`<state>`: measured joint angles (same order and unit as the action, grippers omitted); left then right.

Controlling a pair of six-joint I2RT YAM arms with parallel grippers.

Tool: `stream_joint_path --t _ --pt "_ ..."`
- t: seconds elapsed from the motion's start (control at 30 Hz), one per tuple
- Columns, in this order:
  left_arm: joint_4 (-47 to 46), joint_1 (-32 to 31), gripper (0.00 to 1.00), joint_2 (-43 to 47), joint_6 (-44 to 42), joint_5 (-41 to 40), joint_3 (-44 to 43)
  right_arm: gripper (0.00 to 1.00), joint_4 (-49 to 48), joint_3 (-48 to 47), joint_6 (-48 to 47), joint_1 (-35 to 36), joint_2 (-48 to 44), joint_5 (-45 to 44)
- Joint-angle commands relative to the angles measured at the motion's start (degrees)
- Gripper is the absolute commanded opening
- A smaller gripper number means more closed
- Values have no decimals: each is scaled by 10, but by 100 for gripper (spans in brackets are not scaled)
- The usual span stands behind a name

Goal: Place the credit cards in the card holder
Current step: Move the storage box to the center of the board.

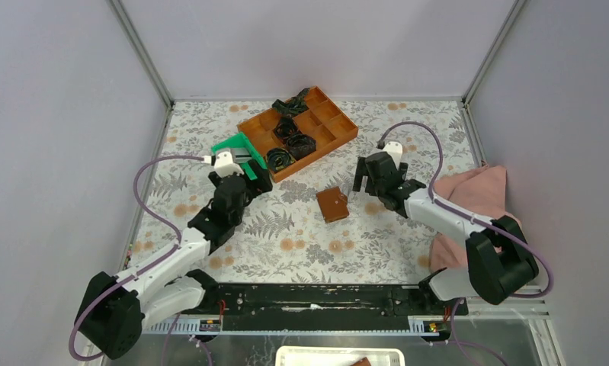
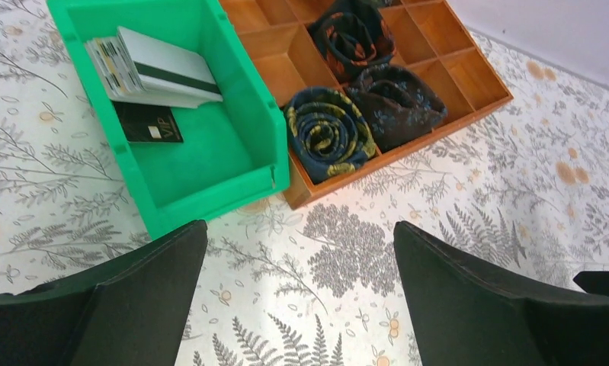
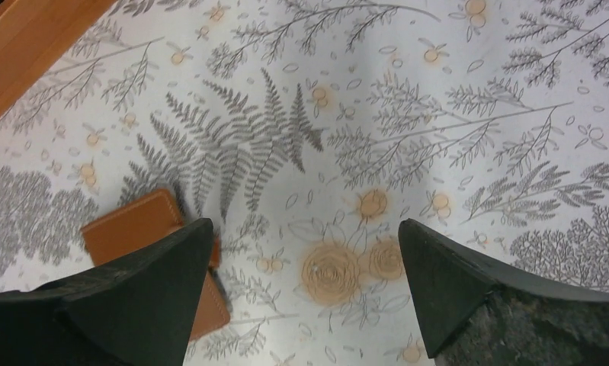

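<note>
The credit cards [image 2: 158, 70] lie stacked, pale grey with a dark stripe, at the back of a green tray [image 2: 240, 156]; a black card [image 2: 149, 123] lies beside them. My left gripper [image 2: 299, 229] hovers open over the cloth just in front of that tray, nothing between its fingers; from above the left gripper [image 1: 254, 180] sits by the tray [image 1: 232, 145]. The brown card holder [image 1: 332, 204] lies closed mid-table. My right gripper [image 1: 366, 183] stands open just right of it. In the right wrist view the card holder [image 3: 133, 223] is partly hidden behind the left finger of the right gripper [image 3: 305, 225].
An orange compartment tray [image 1: 333, 131] with dark coiled ties [image 2: 330, 131] stands to the right of the green tray. A pink cloth [image 1: 480, 194] lies at the right edge. A floral cloth covers the table. A white tray [image 1: 339, 355] sits below the arm bases.
</note>
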<state>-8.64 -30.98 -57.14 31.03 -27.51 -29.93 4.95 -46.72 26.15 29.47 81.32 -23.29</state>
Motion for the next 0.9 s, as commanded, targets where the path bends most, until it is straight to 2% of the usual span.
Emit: stream_joint_path --t 0.0,0.2,0.37,0.57,0.67,0.87 --pt "-28 -34 100 16 18 -43 22 100 3 28 18 28 -67 -17" --pt "-37 -78 100 12 41 -39 48 91 -69 109 15 33 -137 82" --pt "-8 -112 100 23 73 -70 54 85 -132 139 14 34 -135 160" --pt "23 -112 100 93 130 -163 74 83 -122 56 -17 40 -54 200" --pt "77 -113 100 101 173 -222 64 81 -131 27 -36 53 -16 210" --pt "112 -109 100 129 236 -303 69 80 -108 -57 -82 88 56 188"
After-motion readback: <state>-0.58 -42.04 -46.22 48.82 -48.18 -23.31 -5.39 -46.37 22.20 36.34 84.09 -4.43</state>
